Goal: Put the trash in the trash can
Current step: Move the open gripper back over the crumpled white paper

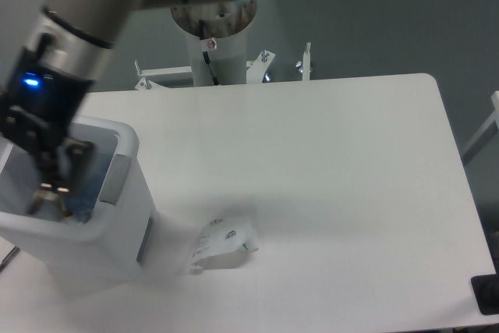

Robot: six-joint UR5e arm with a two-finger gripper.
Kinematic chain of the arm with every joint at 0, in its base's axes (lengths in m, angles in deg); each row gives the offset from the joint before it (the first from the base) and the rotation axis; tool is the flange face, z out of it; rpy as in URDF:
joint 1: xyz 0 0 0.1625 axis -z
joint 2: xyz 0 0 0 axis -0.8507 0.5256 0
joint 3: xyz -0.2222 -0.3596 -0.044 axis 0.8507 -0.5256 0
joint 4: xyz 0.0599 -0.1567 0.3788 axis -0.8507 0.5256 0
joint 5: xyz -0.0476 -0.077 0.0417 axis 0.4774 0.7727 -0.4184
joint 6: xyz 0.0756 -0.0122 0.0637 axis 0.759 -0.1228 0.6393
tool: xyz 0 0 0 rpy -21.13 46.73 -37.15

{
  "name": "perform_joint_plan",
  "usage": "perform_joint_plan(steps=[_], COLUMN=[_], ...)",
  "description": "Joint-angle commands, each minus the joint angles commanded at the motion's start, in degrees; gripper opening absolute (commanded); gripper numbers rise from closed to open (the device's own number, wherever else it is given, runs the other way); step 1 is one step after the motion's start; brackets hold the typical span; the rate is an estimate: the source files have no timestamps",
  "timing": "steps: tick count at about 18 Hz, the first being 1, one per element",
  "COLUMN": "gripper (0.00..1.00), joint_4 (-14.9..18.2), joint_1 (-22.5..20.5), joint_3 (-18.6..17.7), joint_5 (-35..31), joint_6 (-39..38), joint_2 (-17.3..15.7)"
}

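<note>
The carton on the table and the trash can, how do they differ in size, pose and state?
The carton is small and crushed flat, lying on the table; the trash can is far larger and stands upright. The carton lies free and untouched, while the trash can has the gripper over its opening. The carton looks crumpled; the trash can is rigid, with a rounded rim and grey side panels. Both are pale white and sit on the same table.
</note>
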Motion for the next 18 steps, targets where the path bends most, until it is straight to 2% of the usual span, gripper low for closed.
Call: perform_joint_plan(steps=[3,7,9,12,15,18], gripper=[1.00,1.00,1.00,1.00,1.00,1.00], joint_4=[0.09,0.70,1.31,3.86,4.13,4.30], joint_1=[-6.51,-11.96,-12.77,-13.03,-13.03,-12.94], joint_3=[-1.23,-3.51,-5.01,-5.72,-5.37,-5.89], joint_5=[0.00,-1.74,-6.74,-15.18,-17.31,-21.26], joint_6=[2.71,10.80,14.75,19.24,19.78,22.14], joint_2=[1.14,2.37,2.64,5.09,8.34,9.93])
